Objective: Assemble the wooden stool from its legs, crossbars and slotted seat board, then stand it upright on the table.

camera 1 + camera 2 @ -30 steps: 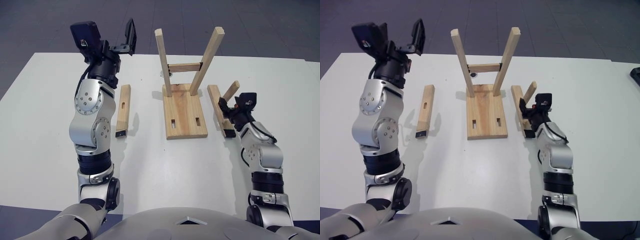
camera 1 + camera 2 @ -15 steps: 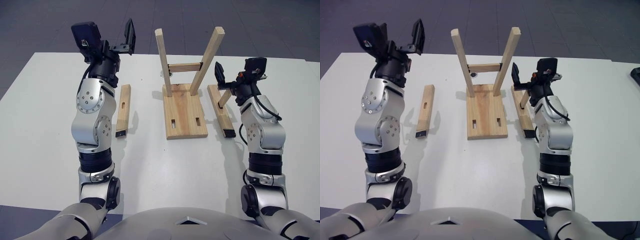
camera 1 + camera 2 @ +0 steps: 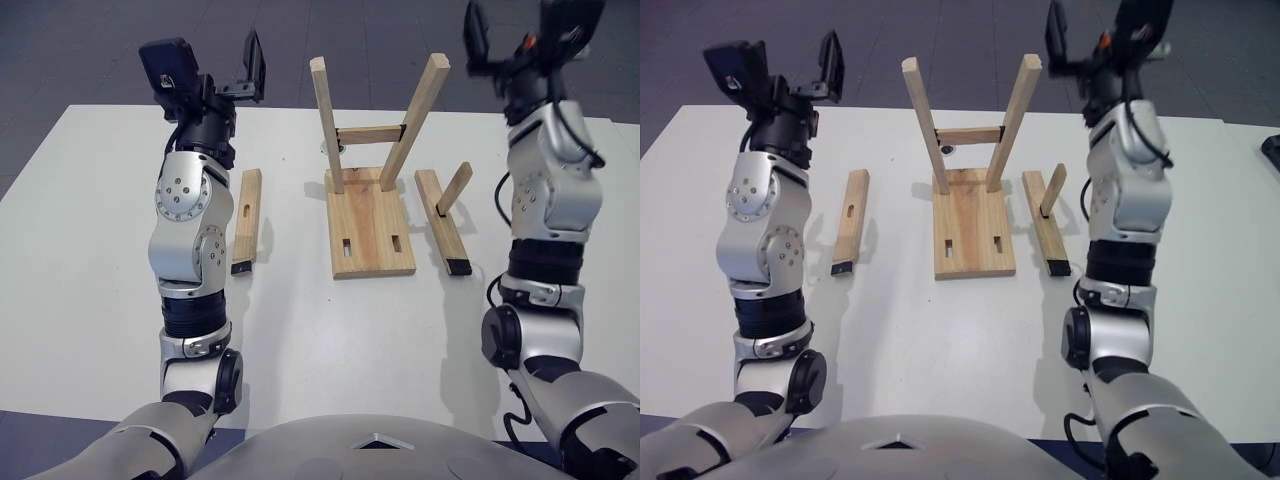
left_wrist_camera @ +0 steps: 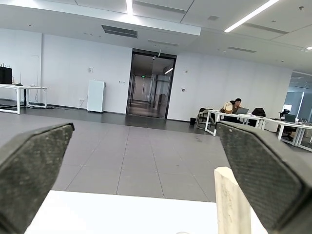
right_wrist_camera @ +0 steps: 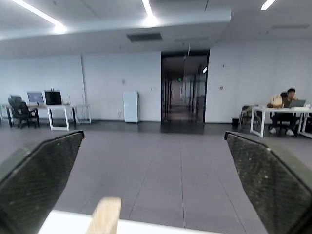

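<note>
Rising away from the loose leg [image 3: 438, 218] just right of the seat board, the right gripper [image 3: 515, 35] leaves empty, fingers spread, so that leg remains unfitted.

Seat board [image 3: 370, 228] lies at the centre of the table [image 3: 90, 250], leg frame [image 3: 370, 134] upright on its far end. Left leg [image 3: 247, 225] lies to its left, right leg [image 3: 437, 215] to its right.

head pair looks down, wrists look out

both eye views sit high, facing forward and down on the white table [image 3: 90, 200], sharing the half-built stool [image 3: 368, 215] at upper centre. the left wrist camera faces level into the room [image 4: 146, 87] between its close fingers [image 4: 29, 165], a leg tip [image 4: 233, 200] near; the right wrist camera does likewise.
</note>
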Robot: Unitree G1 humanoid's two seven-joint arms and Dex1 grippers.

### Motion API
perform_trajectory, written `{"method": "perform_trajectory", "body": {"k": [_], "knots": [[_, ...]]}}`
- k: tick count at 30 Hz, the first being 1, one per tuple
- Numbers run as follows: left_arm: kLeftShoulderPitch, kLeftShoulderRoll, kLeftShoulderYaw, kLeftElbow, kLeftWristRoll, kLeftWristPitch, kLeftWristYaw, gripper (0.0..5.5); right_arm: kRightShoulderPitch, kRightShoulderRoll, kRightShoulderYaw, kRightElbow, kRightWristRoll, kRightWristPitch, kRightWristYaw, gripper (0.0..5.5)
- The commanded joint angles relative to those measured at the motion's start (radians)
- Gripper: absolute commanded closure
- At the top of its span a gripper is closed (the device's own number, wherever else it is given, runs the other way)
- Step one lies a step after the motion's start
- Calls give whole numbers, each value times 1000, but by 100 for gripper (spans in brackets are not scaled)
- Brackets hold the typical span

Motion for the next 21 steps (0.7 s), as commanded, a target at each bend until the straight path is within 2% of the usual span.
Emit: {"method": "perform_trajectory", "body": {"k": [1, 6, 8, 16, 19, 21], "knots": [[-5, -11, -2, 10, 16, -11, 10, 10, 45, 21, 1, 49, 4, -17, 5, 12], [-1, -13, 2, 12, 9, -6, 2, 10, 363, 106, 83, 190, -135, -76, -95, 12], [2, -12, 4, 8, 7, 2, -1, 10, 406, 117, 113, 235, -168, -102, -103, 12], [-8, -6, 3, 29, 12, 1, -15, 10, 290, 82, 78, 290, -163, -189, -105, 12], [-7, -7, 2, 29, 13, 1, -18, 10, 296, 71, 61, 165, -136, -150, -97, 12], [-2, -5, 3, 21, 12, 4, -20, 10, 292, 71, 33, -12, -84, -70, -107, 12]]}}
